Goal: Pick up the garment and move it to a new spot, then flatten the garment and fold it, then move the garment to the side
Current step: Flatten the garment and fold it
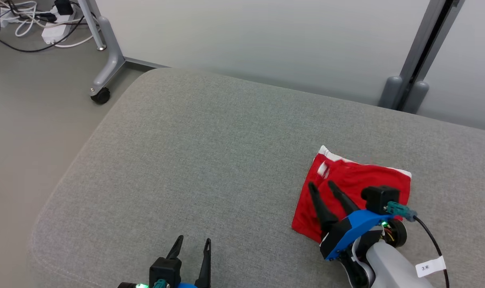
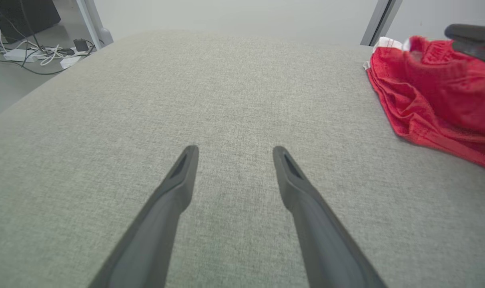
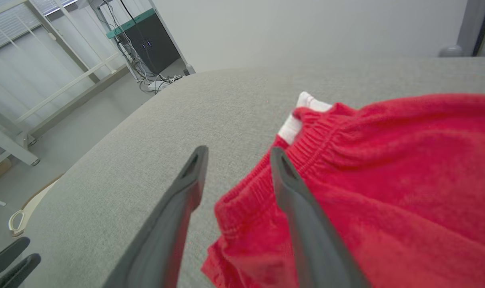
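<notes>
From where I stand, the red garment (image 1: pixel 356 182) lies on the right side of the grey padded surface (image 1: pixel 210 160), nearer the robot's edge than the far wall. It looks like a pair of shorts with white trim, gathered into a compact, roughly square bundle. The layers are stacked and the elastic waistband is turned toward the middle of the surface. It seems folded already, so I judge the task to be at or near its last step, shifting the bundle aside.

The right hand (image 1: pixel 322 187) hangs over the garment's left edge, fingers pointing away from the robot. In its own wrist view the right hand (image 3: pixel 238 151) has its fingers parted, with nothing pinched between them. One finger is over bare grey fabric and the other over the red cloth (image 3: pixel 386 168), so the waistband edge sits in the gap. Straddling that thick, layered edge makes sense, because a pinch there would catch all the folds at once.

The left hand (image 1: pixel 194 239) stays low near the robot, well apart from the garment, probably to keep clear. Its fingers are spread wide and hold nothing, and its wrist view shows the left hand (image 2: pixel 235 149) over plain upholstery with the garment (image 2: pixel 434 92) off to one side.
</notes>
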Tool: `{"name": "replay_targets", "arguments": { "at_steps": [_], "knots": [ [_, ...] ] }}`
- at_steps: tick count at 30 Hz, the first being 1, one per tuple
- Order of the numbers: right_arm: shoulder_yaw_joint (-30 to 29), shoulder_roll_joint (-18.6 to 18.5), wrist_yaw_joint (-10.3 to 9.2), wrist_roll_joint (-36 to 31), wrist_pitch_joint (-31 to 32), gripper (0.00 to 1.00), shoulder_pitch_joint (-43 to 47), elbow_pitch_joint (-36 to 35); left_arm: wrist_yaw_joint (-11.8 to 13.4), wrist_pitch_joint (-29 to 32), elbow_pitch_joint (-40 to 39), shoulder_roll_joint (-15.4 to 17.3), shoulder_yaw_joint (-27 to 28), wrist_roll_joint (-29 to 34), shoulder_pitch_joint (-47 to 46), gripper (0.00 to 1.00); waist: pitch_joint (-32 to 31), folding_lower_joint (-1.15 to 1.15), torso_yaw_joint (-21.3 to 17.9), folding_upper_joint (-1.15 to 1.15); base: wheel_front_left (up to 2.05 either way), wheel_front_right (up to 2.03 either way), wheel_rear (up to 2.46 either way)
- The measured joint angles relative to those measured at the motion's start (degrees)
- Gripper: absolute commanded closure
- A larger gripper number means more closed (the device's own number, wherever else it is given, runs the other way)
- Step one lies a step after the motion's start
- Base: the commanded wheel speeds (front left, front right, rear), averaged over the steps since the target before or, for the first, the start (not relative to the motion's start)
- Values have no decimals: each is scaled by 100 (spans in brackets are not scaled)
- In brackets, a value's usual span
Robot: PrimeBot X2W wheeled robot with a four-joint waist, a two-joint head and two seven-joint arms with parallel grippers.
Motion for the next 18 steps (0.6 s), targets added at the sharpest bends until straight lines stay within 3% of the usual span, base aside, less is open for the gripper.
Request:
{"name": "replay_targets", "arguments": {
  "at_steps": [7, 18],
  "knots": [
    [171, 20, 0, -182, -66, 0, -37, -196, 44, 0, -49, 1, 192, 23, 12, 0, 29, 0, -299, 0, 0, 0, 0],
    [-1770, -44, 0, -2095, -80, 0, 971, -843, 51, 0, -99, -1, 459, 383, -120, 0, -211, 0, -1359, 0, 0, 0, 0]
  ]
}}
